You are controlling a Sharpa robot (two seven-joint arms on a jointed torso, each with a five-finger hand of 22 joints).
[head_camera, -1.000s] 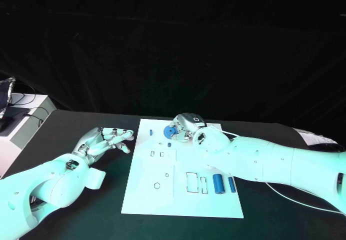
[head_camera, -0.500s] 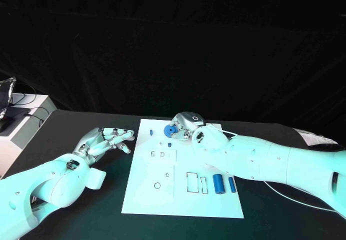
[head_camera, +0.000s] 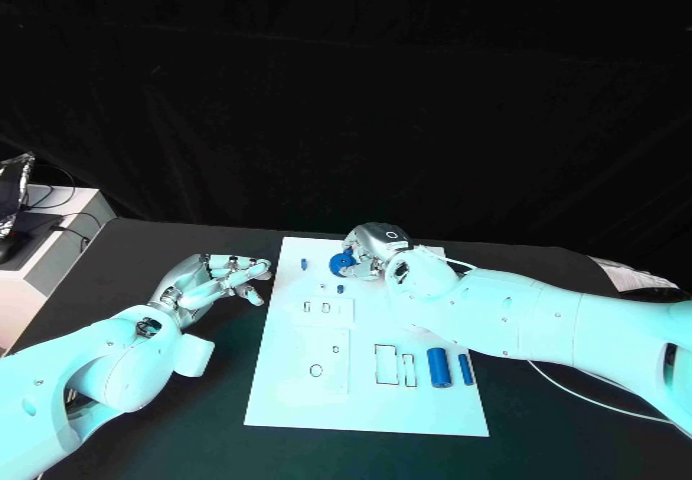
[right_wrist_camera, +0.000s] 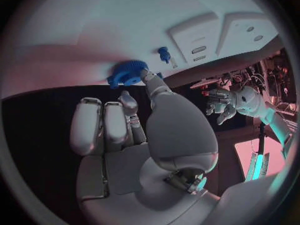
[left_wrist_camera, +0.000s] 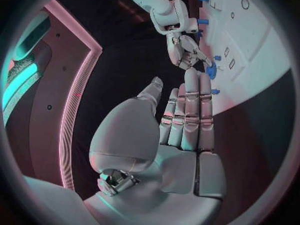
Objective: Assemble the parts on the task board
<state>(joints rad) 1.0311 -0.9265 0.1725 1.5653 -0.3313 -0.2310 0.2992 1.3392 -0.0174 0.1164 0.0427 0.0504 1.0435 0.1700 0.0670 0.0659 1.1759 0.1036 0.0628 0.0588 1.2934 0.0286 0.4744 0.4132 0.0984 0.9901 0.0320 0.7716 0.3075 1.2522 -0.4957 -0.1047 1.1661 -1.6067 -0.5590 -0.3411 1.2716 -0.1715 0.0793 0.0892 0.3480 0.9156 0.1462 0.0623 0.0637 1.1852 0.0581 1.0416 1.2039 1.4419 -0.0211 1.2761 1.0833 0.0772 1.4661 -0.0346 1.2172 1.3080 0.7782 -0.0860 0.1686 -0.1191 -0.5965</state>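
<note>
Barely anything is shifting over the last second: your right hand [head_camera: 378, 256] is still gripping the blue gear [head_camera: 340, 263] between thumb and fingers, holding it at the far end of the task board [head_camera: 296, 400], just beside a small blue peg [head_camera: 304, 265]. Your left hand [head_camera: 212, 281] is still hanging by the board's left edge, fingers straight and holding nothing. Two blue cylinders [head_camera: 449, 367] are lying near the board's right edge. You are likely still seating the gear, so the assembly is only starting.
</note>
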